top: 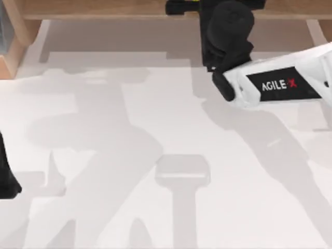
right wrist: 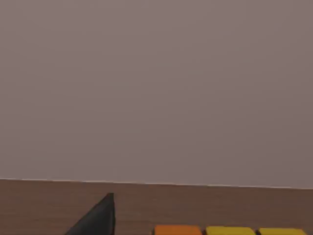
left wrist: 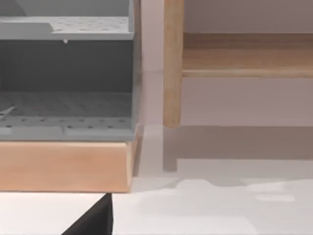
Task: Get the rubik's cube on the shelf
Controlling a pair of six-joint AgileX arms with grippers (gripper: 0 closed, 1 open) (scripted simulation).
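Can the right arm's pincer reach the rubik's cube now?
Probably yes: the right pincer is over the shelf, and the rubik's cube lies right beside it with nothing between.

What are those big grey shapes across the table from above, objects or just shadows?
Top view: just shadows, flat soft-edged silhouettes of the arms on the white table; a darker band lies under the shelf, where the right arm reaches. Left wrist view: the shelf's wooden support throws a similar grey band on the table. Right wrist view: evenly lit, the cube at the edge.
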